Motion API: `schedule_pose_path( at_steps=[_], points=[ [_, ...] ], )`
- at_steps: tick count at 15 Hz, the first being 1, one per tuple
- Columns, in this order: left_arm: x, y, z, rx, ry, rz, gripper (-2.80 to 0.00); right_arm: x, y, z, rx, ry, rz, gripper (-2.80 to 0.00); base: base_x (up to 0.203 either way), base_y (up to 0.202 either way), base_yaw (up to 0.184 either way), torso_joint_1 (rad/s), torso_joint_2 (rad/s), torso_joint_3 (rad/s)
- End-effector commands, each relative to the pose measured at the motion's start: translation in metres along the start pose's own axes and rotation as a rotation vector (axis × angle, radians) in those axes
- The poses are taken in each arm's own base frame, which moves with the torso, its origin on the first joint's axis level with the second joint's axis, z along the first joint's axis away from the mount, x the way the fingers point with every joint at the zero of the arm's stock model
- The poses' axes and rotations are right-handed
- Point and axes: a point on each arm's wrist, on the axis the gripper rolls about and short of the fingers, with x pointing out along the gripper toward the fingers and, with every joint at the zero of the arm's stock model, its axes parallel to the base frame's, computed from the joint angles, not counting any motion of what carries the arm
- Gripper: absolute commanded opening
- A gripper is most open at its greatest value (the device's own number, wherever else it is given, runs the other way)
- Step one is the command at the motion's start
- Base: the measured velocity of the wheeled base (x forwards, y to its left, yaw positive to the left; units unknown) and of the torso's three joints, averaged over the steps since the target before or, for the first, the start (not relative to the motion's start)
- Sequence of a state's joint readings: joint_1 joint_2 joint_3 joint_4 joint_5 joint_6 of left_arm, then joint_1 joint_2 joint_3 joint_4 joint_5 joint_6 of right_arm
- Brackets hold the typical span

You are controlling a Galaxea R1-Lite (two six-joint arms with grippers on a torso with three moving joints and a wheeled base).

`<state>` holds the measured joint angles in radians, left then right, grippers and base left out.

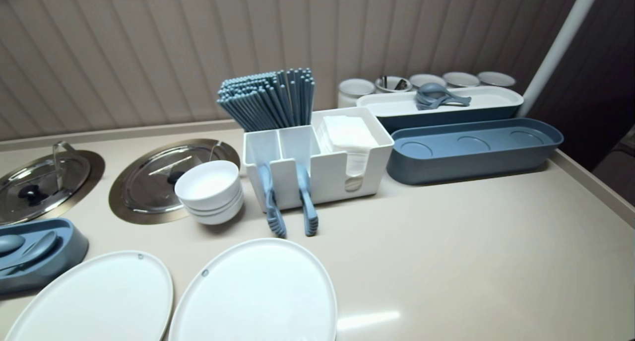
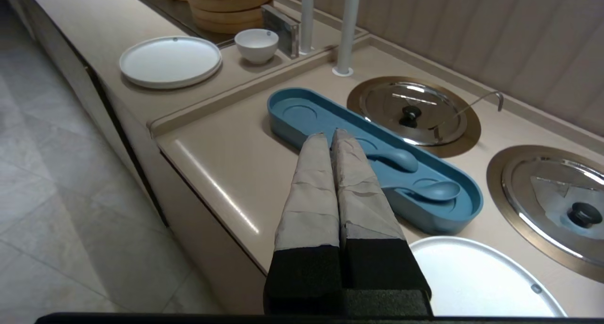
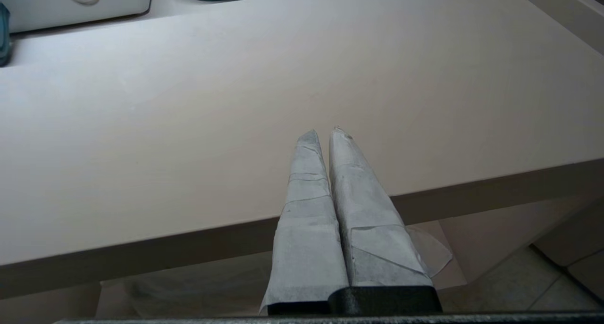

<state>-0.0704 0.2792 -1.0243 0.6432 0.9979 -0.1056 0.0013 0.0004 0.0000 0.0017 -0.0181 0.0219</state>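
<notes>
Head view: glossy oval plates (image 1: 253, 291) are sitting on a smooth beige counter (image 1: 471, 241). Left wrist view: the left gripper (image 2: 330, 134) is clenching its crinkled, taped fingers (image 2: 311, 192) on nothing; a matte blue oval tray (image 2: 297, 112) holding two spoons (image 2: 401, 159) is lying just beyond their tips. Right wrist view: the right gripper (image 3: 323, 134), likewise clenched, is hanging above the counter edge.

Open counter (image 1: 471, 246) lies right of the plates (image 1: 258, 291) and before the caddy (image 1: 327, 174) and blue tray (image 1: 476, 155), while bowls (image 1: 211, 189), tongs (image 1: 270, 202), lids (image 1: 163, 177) and a spoon tray (image 1: 74, 241) crowd the left.
</notes>
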Motion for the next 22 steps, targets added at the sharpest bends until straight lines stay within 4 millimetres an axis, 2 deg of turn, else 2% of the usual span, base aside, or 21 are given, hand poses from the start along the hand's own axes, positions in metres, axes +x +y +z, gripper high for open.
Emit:
schedule_pose_path(
  at_steps=[1, 3, 4, 6, 7, 8, 11, 12, 15, 17, 22],
  points=[
    [-0.005, -0.003, -0.007, 0.02, 0.002, 0.05, -2.8, 0.0, 0.0, 0.0, 0.0, -0.001, 0.001, -2.8, 0.0, 0.0, 0.0, 0.0, 0.0, 0.0],
    [-0.003, -0.012, -0.032, 0.078, 0.038, 0.062, -2.8, 0.0, 0.0, 0.0, 0.0, -0.001, 0.0, -2.8, 0.0, 0.0, 0.0, 0.0, 0.0, 0.0],
    [-0.004, -0.011, -0.04, 0.075, 0.044, -0.024, -2.8, 0.0, 0.0, 0.0, 0.001, -0.001, 0.0, -2.8, 0.0, 0.0, 0.0, 0.0, 0.0, 0.0],
    [-0.013, -0.004, -0.066, 0.104, 0.048, -0.4, -2.8, 0.0, 0.0, 0.0, 0.0, -0.001, 0.0, -2.8, 0.0, 0.0, 0.0, 0.0, 0.0, 0.0],
    [-0.013, -0.007, -0.087, 0.157, 0.088, -0.579, -2.8, 0.0, 0.0, 0.0, 0.001, -0.001, 0.0, -2.8, 0.0, 0.0, 0.0, 0.0, 0.0, 0.0],
    [-0.009, -0.013, -0.108, 0.211, 0.15, -0.676, -2.8, 0.0, 0.0, 0.0, 0.001, -0.001, 0.001, -2.8, 0.0, 0.0, 0.0, 0.0, 0.0, 0.0],
    [0.001, -0.024, -0.155, 0.308, 0.3, -0.791, -2.8, 0.0, 0.0, 0.0, 0.001, -0.001, 0.0, -2.8, 0.0, 0.0, 0.0, 0.0, 0.0, 0.0],
    [0.004, -0.028, -0.163, 0.309, 0.3, -0.804, -2.8, 0.0, 0.0, 0.0, 0.0, -0.001, 0.001, -2.8, 0.0, 0.0, 0.0, 0.0, 0.0, 0.0],
    [0.021, -0.047, -0.192, 0.299, 0.155, -0.842, -2.8, 0.0, 0.0, 0.0, 0.0, -0.001, 0.0, -2.8, 0.0, 0.0, 0.0, 0.0, 0.0, 0.0],
    [0.024, -0.054, -0.202, 0.262, 0.06, -0.924, -2.8, 0.0, 0.0, 0.0, 0.0, -0.001, 0.0, -2.8, 0.0, 0.0, 0.0, 0.0, 0.0, 0.0],
    [0.024, -0.054, -0.207, 0.228, 0.12, -0.953, -2.8, 0.0, 0.0, 0.0, -0.004, -0.002, 0.002, -2.8, 0.0, 0.0, 0.0, 0.0, 0.0, 0.0]
  ],
)
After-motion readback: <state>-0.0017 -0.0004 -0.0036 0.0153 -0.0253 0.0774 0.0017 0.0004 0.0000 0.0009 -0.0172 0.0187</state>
